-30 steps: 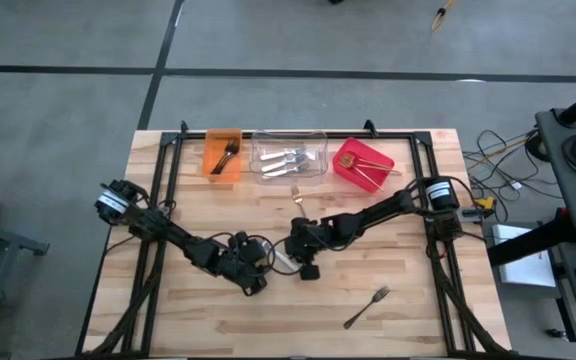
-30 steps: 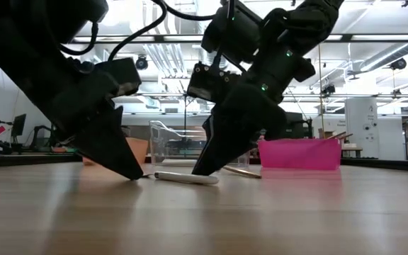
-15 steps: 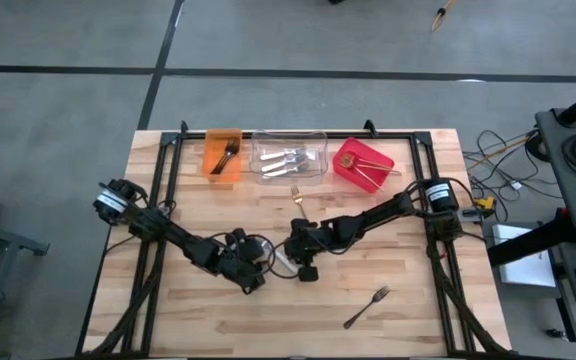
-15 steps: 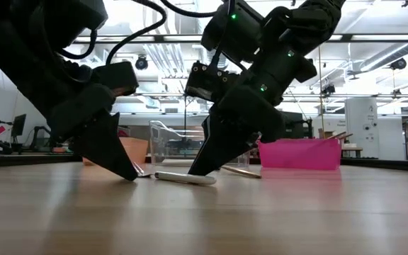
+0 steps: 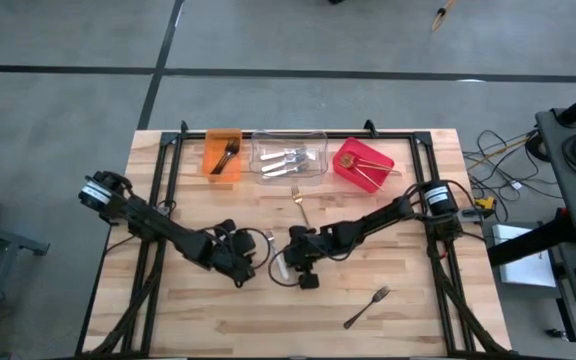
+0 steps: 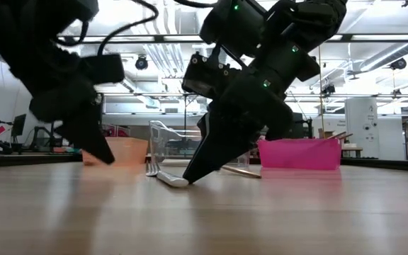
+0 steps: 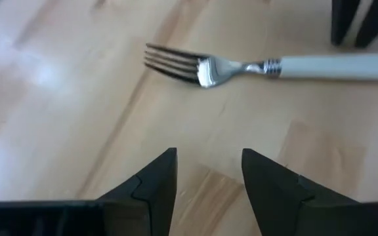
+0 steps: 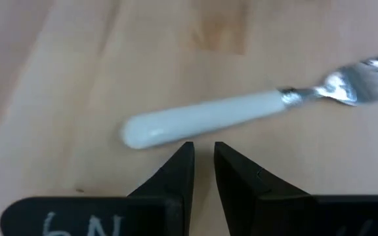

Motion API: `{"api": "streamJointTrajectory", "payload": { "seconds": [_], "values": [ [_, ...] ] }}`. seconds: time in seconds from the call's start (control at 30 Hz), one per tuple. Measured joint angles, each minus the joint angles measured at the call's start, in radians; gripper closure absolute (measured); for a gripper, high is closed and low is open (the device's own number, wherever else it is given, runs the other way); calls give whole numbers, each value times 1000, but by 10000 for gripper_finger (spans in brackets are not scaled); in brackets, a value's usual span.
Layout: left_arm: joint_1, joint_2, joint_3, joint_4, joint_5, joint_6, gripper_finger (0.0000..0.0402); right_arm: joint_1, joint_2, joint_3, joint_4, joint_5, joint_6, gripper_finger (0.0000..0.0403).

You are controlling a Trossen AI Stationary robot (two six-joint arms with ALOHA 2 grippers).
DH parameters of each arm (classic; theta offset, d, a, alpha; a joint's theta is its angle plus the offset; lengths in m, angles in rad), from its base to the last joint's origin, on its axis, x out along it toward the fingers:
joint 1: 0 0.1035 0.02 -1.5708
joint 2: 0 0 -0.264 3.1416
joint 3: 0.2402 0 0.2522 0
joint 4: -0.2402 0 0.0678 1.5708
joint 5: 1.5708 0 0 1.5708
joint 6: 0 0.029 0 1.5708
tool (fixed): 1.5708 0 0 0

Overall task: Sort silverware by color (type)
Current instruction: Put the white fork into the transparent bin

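With handwriting on its base, right claw (image 8: pixel 203 157) nearly pressed together beside white-handled fork (image 8: pixel 241 111), left claw (image 7: pixel 209 172) spread.

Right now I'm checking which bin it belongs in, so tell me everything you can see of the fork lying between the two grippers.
The white-handled fork has a smooth, rounded white handle, plastic or ceramic by its look, a small ringed collar, and a shiny silver neck and four-tined head. It lies flat on the wooden table near its middle. The right gripper, fingers nearly shut, has its tips at the handle's butt end, touching or almost so. The left gripper is open and stands clear of the tines, not touching. Nothing else touches it.
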State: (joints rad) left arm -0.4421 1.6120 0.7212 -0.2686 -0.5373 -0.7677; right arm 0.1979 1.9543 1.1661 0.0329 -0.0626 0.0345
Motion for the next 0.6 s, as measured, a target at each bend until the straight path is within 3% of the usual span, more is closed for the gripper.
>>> {"api": "streamJointTrajectory", "payload": {
  "seconds": [0.17,0.3,0.5,0.6],
  "values": [
    [2,-80,0,-8,-3,-20,248,6,-9,37,-18,-6,-34,351],
    [1,-117,1,21,-4,-142,248,3,-62,50,-80,28,-89,351],
    [-12,-86,2,210,4,-418,248,4,-180,42,-228,175,-151,351],
    [-22,-46,2,354,10,-525,248,3,-240,33,-330,195,-151,351]
  ]
}}
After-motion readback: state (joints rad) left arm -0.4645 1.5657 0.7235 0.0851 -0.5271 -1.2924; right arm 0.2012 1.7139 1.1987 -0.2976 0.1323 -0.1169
